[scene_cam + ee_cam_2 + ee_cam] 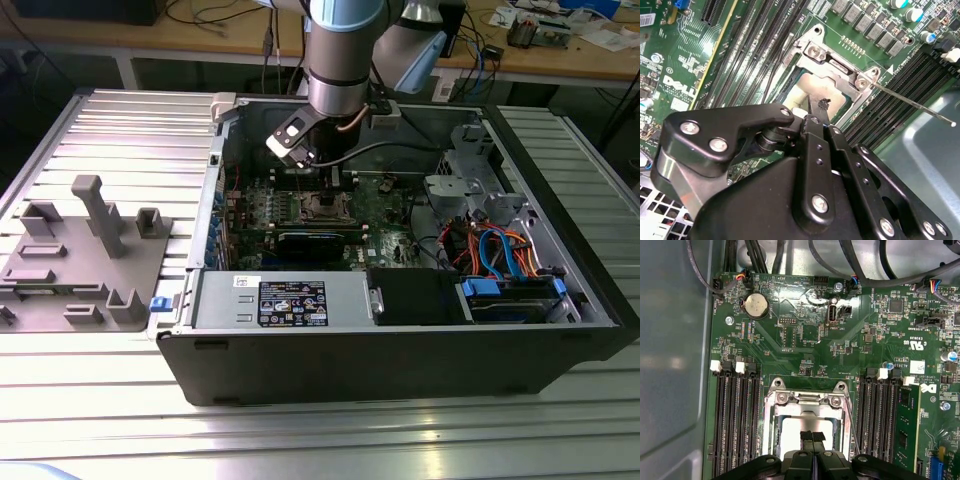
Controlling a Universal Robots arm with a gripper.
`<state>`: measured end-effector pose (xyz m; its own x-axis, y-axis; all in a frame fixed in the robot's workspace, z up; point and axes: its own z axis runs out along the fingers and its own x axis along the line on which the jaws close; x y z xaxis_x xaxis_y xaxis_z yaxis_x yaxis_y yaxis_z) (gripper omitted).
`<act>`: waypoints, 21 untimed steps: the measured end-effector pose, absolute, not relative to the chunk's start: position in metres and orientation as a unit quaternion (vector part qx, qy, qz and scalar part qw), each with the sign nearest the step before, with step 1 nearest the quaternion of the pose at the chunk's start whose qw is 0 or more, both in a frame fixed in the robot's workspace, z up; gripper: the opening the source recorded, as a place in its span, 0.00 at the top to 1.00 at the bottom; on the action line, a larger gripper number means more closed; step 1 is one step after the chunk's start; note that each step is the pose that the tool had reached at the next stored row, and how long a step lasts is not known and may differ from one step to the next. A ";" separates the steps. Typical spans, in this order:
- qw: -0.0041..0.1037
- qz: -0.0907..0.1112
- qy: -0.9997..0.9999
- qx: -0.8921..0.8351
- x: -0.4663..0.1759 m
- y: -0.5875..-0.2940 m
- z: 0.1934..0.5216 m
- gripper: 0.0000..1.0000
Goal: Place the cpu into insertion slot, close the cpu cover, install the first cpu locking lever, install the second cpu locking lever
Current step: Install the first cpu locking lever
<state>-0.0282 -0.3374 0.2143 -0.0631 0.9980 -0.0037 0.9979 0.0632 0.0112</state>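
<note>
Gripper (812, 436), jaws clenched together on nothing, hangs directly over the cpu (790, 432).

This was a robotics or electronics lab. A ribbed aluminium table (90, 130) carried an opened black desktop computer case (400, 365) and a grey plastic fixture tray with upright holders (80, 265). A silver and pale-blue robot arm (340, 50) hung over the case's green motherboard (385, 205). Behind, a pale wooden table (100, 38) was strewn with cables and small circuit boards (540, 32).
</note>
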 end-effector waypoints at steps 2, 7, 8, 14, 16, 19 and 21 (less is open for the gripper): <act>0.005 0.003 0.729 0.684 -0.028 -0.337 0.214 0.89; 0.005 0.003 0.729 0.684 -0.028 -0.337 0.214 0.89; 0.005 0.003 0.729 0.684 -0.028 -0.337 0.215 0.89; 0.005 0.003 0.729 0.684 -0.028 -0.337 0.222 0.89; 0.005 0.003 0.729 0.684 -0.028 -0.337 0.224 0.89; 0.005 0.003 0.729 0.684 -0.028 -0.337 0.226 0.89; 0.005 0.003 0.729 0.684 -0.028 -0.337 0.228 0.89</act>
